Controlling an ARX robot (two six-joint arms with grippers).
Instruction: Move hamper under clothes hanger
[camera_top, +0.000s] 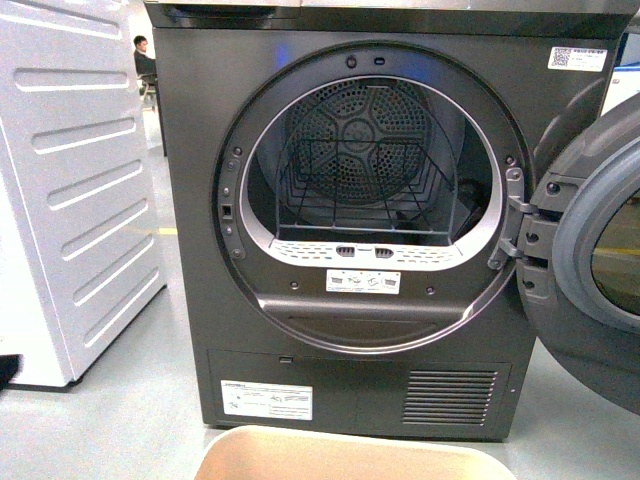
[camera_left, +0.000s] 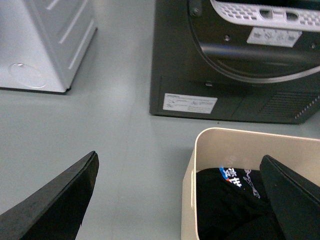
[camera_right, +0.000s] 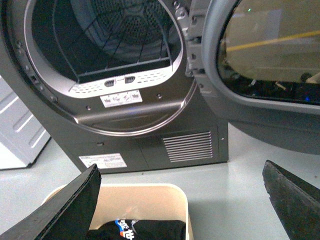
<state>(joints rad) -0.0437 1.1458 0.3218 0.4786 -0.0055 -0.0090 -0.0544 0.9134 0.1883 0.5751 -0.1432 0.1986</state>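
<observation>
The beige hamper (camera_top: 350, 455) stands on the floor just in front of the dark grey dryer, and only its far rim shows in the front view. A black garment (camera_left: 225, 200) with blue and white print lies inside it. My left gripper (camera_left: 179, 157) hangs open above the hamper's (camera_left: 189, 185) left rim, one finger (camera_left: 60, 200) over bare floor and the other over the garment. My right gripper (camera_right: 181, 166) is open above the hamper's (camera_right: 182, 200) right corner, with nothing between its fingers. The clothes hanger is out of view.
The dryer (camera_top: 330, 380) fills the view ahead, its round door (camera_top: 600, 250) swung open to the right with a wire rack inside the drum. A white appliance (camera_top: 70, 200) stands at the left. Grey floor (camera_left: 100, 130) lies between them.
</observation>
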